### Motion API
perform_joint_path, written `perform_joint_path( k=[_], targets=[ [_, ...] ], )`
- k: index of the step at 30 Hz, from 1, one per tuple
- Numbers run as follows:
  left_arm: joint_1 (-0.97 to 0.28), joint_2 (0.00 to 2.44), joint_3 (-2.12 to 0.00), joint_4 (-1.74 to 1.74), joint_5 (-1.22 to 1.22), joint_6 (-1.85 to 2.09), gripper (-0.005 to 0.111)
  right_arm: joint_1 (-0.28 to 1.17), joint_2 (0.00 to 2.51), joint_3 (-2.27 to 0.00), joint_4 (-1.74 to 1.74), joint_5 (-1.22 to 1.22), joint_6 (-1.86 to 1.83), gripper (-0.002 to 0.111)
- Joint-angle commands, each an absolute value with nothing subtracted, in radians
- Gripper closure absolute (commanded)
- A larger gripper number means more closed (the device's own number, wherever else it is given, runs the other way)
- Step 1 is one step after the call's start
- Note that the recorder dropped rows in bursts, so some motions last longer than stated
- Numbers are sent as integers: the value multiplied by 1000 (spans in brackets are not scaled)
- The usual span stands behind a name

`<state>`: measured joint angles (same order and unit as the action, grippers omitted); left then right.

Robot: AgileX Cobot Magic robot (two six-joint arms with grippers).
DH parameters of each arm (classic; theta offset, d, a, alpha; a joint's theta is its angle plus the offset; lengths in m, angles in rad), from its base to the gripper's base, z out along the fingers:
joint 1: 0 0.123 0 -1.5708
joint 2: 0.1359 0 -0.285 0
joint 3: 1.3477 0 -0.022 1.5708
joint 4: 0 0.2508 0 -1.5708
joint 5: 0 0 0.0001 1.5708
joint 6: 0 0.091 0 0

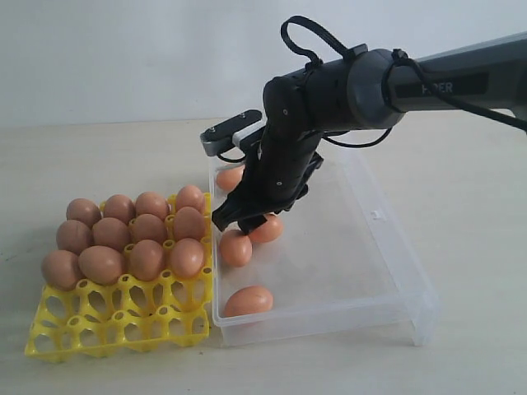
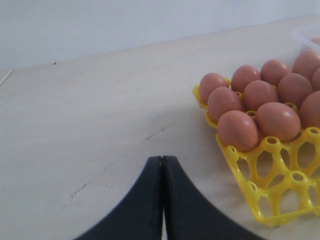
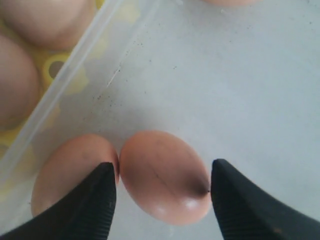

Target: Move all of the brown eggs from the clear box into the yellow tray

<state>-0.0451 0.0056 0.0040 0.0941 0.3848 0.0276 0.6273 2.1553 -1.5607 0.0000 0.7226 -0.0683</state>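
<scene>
Lying in the clear box (image 1: 362, 271) are four brown eggs (image 1: 235, 247): one by the far wall, part hidden by the arm, two side by side nr the tray-side wall, one at the near edge. Twelve more sit in the yellow tray (image 1: 115, 329), just beside the box, filling its three far rows. R gripper (image 3: 164, 166) has fingers apart, straddling one of the paired eggs. L gripper (image 2: 162, 160), fingers pressed together, hovers over the table (image 2: 75, 125) nr the tray.

One marking only — pale letters ending "PER" on the right arm (image 1: 473, 82) — start unclear.
</scene>
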Motion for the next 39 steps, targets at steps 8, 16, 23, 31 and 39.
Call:
perform_joint_path(
  k=[8, 16, 23, 31, 39],
  targets=[
    [-50, 0, 0, 91, 379, 24, 107, 628, 2209, -1554, 0, 678, -104, 53],
    [-50, 0, 0, 91, 379, 24, 107, 628, 2231, -1554, 0, 633, -104, 53],
    [-50, 0, 0, 91, 379, 24, 107, 628, 2237, -1554, 0, 609, -104, 61],
    [-50, 0, 0, 91, 379, 24, 107, 628, 2223, -1552, 0, 618, -113, 108],
    [-50, 0, 0, 91, 379, 24, 107, 641, 2079, -1543, 54, 578, -115, 108]
  ],
)
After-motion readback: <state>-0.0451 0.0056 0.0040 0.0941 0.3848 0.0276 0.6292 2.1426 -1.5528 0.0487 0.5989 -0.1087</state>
